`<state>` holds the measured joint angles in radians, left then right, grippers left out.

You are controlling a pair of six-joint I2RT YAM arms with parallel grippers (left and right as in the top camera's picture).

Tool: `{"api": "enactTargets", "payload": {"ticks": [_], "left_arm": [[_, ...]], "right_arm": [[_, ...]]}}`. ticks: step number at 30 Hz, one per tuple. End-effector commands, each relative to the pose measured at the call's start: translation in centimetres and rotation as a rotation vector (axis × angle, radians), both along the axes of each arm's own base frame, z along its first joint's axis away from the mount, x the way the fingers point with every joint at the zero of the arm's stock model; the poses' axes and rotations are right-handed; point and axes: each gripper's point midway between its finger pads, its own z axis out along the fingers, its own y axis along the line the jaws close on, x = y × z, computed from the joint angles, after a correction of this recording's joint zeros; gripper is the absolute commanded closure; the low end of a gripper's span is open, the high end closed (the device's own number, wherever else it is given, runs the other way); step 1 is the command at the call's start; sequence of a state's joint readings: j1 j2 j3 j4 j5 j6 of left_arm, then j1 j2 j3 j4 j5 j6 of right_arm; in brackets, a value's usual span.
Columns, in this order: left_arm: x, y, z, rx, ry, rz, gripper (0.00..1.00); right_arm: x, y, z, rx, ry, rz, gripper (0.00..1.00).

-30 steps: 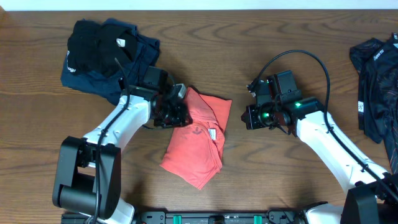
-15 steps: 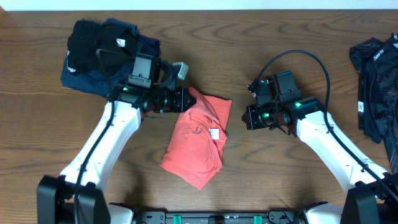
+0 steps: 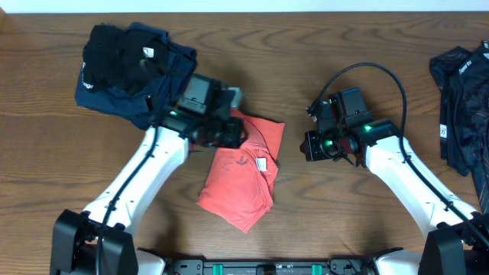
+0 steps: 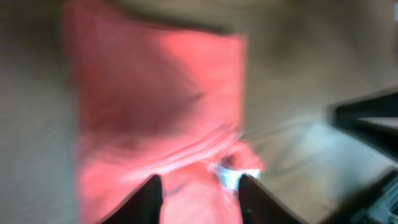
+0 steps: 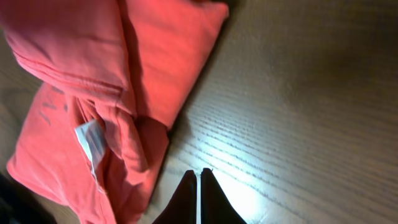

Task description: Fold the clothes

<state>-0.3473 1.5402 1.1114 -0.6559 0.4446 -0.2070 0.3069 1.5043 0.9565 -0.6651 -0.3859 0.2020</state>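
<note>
An orange-red T-shirt point(image 3: 243, 179) lies folded into a rough rectangle at the table's middle, its white neck label point(image 3: 262, 163) facing up. My left gripper point(image 3: 233, 136) hovers over the shirt's upper-left corner. The blurred left wrist view shows its gripper point(image 4: 199, 196) open, with the orange shirt point(image 4: 155, 106) lying beneath and between the two dark fingers. My right gripper point(image 3: 308, 145) sits to the right of the shirt. Seen from the right wrist, the gripper point(image 5: 199, 186) is shut over bare wood, with the shirt point(image 5: 81, 93) just to its left.
A heap of black and navy garments point(image 3: 130, 69) lies at the back left, close behind my left arm. Another dark garment point(image 3: 462, 107) hangs in at the right edge. The wooden table point(image 3: 344, 221) shows between shirt and right arm.
My left gripper, shut half a second ago, now stands open, and it has shifted right and down over the shirt's upper-left corner. The right arm has barely moved.
</note>
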Motion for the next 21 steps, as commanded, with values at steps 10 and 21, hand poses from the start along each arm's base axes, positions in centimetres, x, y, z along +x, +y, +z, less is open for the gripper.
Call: {"api": "enactTargets", "payload": {"ticks": [10,21], "left_arm": [[-0.3,3.6,-5.9,0.041,0.153,0.035,0.2],[0.1,0.0,-6.6,-0.166,0.187,-0.064,0.67]], "right_arm": [[1.1,-1.0,0.2,-0.04,-0.039,-0.022,0.71],[0.7,-1.1,0.0,-0.045,-0.022,-0.021,0.71]]}}
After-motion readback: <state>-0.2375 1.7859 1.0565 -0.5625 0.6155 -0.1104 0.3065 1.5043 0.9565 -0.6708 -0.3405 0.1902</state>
